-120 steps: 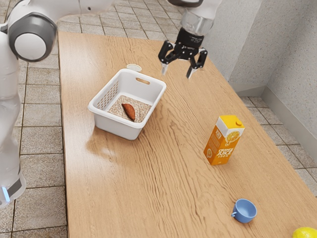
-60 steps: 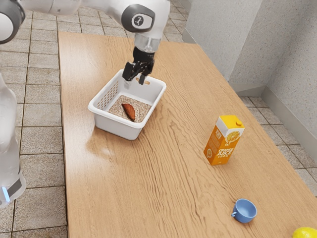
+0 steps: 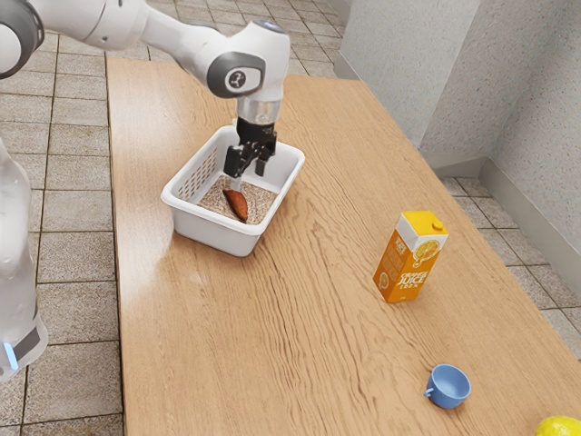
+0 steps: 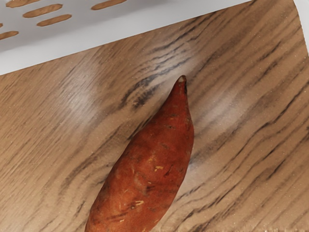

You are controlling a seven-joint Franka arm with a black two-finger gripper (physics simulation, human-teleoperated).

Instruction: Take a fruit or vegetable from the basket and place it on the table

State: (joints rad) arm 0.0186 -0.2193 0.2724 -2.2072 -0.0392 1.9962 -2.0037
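Observation:
Inside the white basket (image 3: pixel 213 232), my gripper (image 3: pixel 248 180) reaches down over the far part, its two fingers apart. Just below and beside the nearer finger lies a reddish-brown sweet potato (image 3: pixel 237 206) on the basket's floor; whether they touch is unclear. The wrist view has the sweet potato (image 4: pixel 145 174) large and close under my hand, its pointed end free, on a wood-grained surface, with the slotted white basket wall (image 4: pixel 48 46) beyond that tip.
On the wooden table (image 3: pixel 318 363), an orange juice carton (image 3: pixel 410 258) stands toward the exterior view's right of the basket. A blue cup (image 3: pixel 448 386) and a yellow lemon (image 3: pixel 559 428) are nearer the camera. The basket's raised walls surround my fingers.
My hand has swung toward the exterior view's left from beyond the basket, then come down into it over the sweet potato. The sweet potato and basket have stayed put.

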